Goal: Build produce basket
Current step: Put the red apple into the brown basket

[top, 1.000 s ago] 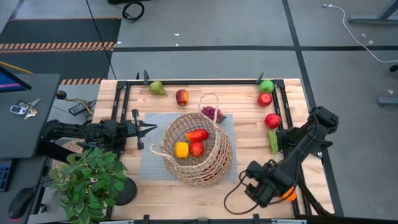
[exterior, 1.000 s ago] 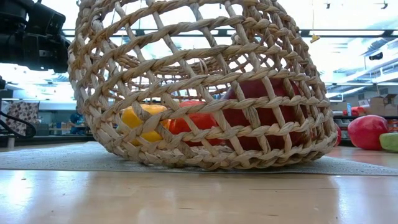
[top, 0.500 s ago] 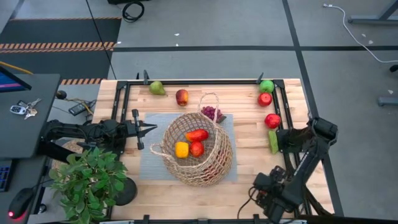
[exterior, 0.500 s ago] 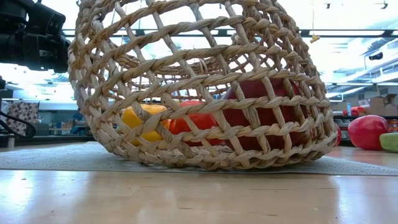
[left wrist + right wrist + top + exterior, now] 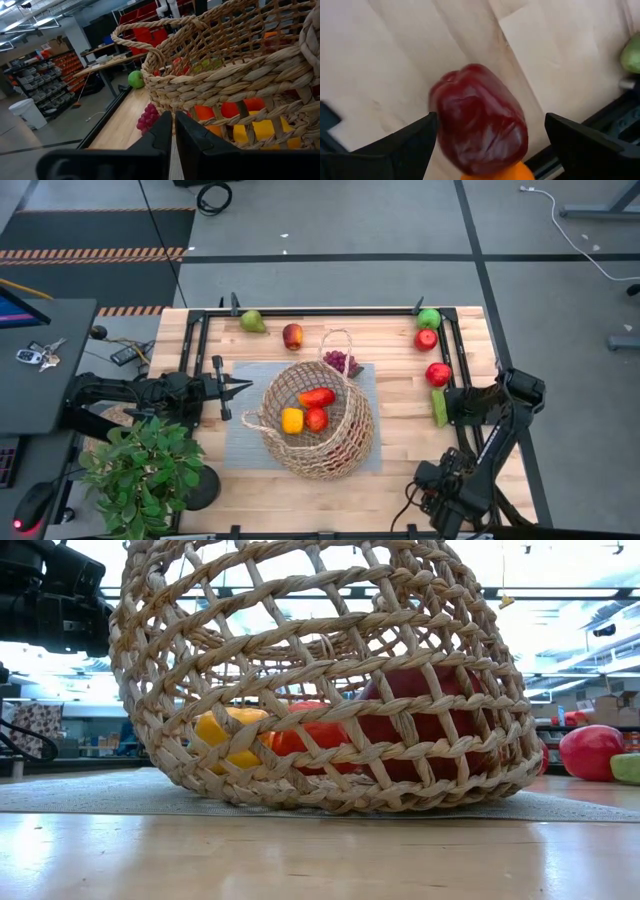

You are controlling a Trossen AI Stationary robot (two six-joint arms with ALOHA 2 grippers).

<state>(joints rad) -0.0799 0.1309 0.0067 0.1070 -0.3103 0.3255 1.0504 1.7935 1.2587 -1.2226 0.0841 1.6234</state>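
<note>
No text, label, brand, number or sign can be read in any of the views.

Basket point(image 5: 320, 420) on mat point(image 5: 240, 442) mid-table, at least 4 produce pieces point(image 5: 308, 410) inside, grapes point(image 5: 340, 361) just behind.
</note>
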